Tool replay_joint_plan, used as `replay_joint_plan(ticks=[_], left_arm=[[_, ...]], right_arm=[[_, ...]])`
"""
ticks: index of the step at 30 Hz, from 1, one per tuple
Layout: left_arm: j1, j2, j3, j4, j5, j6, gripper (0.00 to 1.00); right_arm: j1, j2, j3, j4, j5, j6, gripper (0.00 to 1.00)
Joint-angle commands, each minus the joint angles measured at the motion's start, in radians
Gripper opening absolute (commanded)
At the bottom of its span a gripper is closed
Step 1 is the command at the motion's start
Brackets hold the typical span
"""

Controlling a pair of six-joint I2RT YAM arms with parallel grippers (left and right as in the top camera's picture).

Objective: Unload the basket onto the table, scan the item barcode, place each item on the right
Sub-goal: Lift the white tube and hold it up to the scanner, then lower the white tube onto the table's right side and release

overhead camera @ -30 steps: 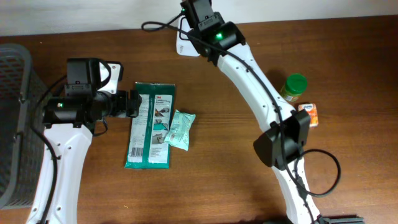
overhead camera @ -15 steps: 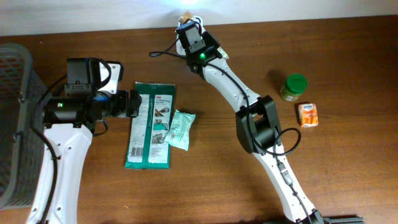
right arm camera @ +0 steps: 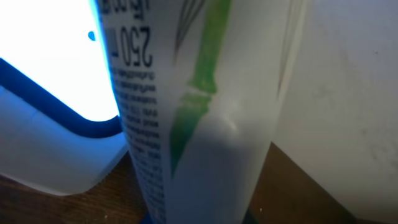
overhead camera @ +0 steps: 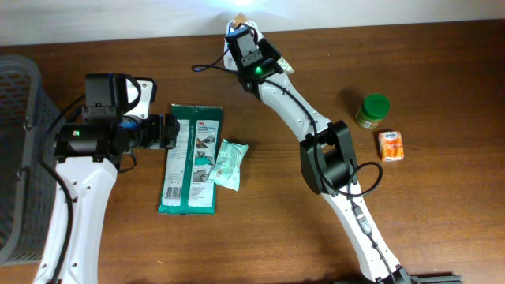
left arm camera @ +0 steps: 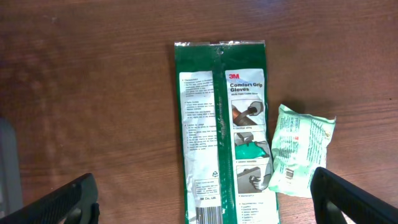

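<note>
Clamped shut in the right gripper [overhead camera: 237, 24]: the white pack [right arm camera: 205, 124] (green stem print, barcode not in view), just beside the lit scanner [right arm camera: 50, 158]; spread wide and empty at the left gripper [overhead camera: 168, 132], well apart from the scanner, above the green glove packet [left arm camera: 224, 130]; likely no read if turned barcode-away from the scanner, or washed out by glare; may swivel in so thin a pinch

The brown wooden table [overhead camera: 276, 237] is viewed straight down from overhead. The flat green glove packet [left arm camera: 224, 130] is shared with the nearer, downward-facing left wrist view. A white printed bottle [right arm camera: 186, 93] is seen very close by the right wrist.
</note>
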Motion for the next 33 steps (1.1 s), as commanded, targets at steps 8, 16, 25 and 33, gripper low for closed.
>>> replay_joint_plan(ticks=[8, 16, 25, 33], left_arm=[[0.003, 0.000, 0.003, 0.002, 0.001, 0.020, 0.99], [0.003, 0.000, 0.003, 0.002, 0.001, 0.020, 0.99], [0.003, 0.000, 0.003, 0.002, 0.001, 0.020, 0.99], [0.003, 0.000, 0.003, 0.002, 0.001, 0.020, 0.99]], right_arm=[[-0.009, -0.388, 0.019, -0.343, -0.456, 0.285, 0.04], [-0.145, -0.662, 0.019, -1.064, -0.779, 0.550, 0.04], [-0.354, -0.645, -0.564, -0.985, -0.775, 0.552, 0.04], [-0.450, -0.645, -0.765, -0.813, -0.771, 0.540, 0.40]])
